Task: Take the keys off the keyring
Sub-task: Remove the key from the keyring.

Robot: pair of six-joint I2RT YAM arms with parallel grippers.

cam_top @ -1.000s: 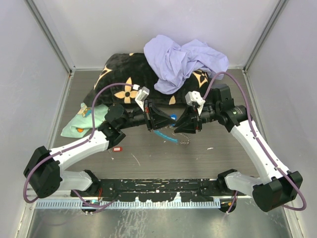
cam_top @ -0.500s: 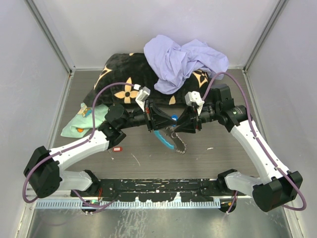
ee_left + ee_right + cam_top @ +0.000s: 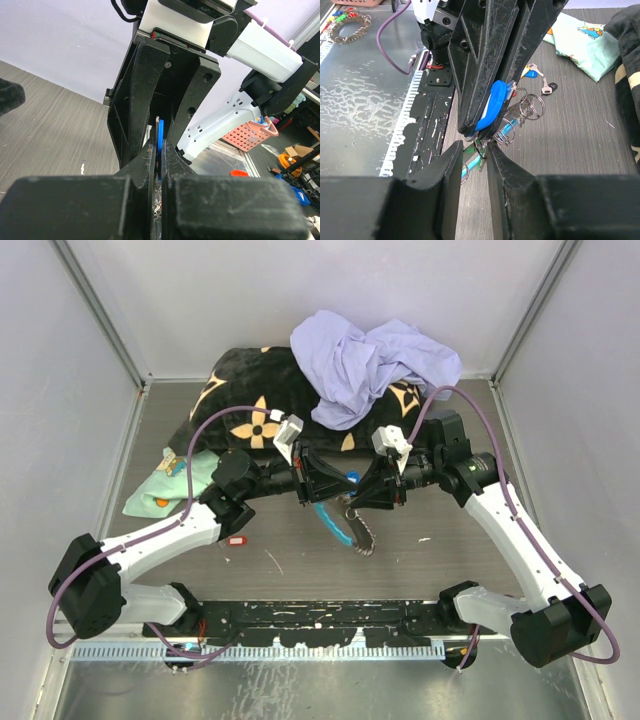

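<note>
**Grippers, two.** The left gripper (image 3: 159,150) is clamped flat on a blue plastic tab (image 3: 495,100). The right gripper (image 3: 476,150) has its jaws drawn narrow around a wire ring and a green tag; I cannot tell whether they actually pinch these.

**Keyring, one.** The keyring (image 3: 352,528) hangs off the table between the two grippers at mid-table. It is a bunch of silver rings and chain with a light-blue strip, hooked under the blue tab.

**Keys.** One green-tagged key (image 3: 476,156) sits on the bunch between the right fingers. At least two lie loose on the table: a blue-tagged key (image 3: 533,74) near the mint cloth and a red-tagged key (image 3: 236,539) beside the left arm.

**Cloths, three.**
- A black blanket (image 3: 250,390) with a tan flower pattern lies at the back.
- A lavender cloth (image 3: 370,355) is heaped on the blanket.
- A mint cloth (image 3: 178,480) with small cartoon prints lies at the left.

**Table, one.** The table (image 3: 300,560) has a grey wood-grain top.
</note>
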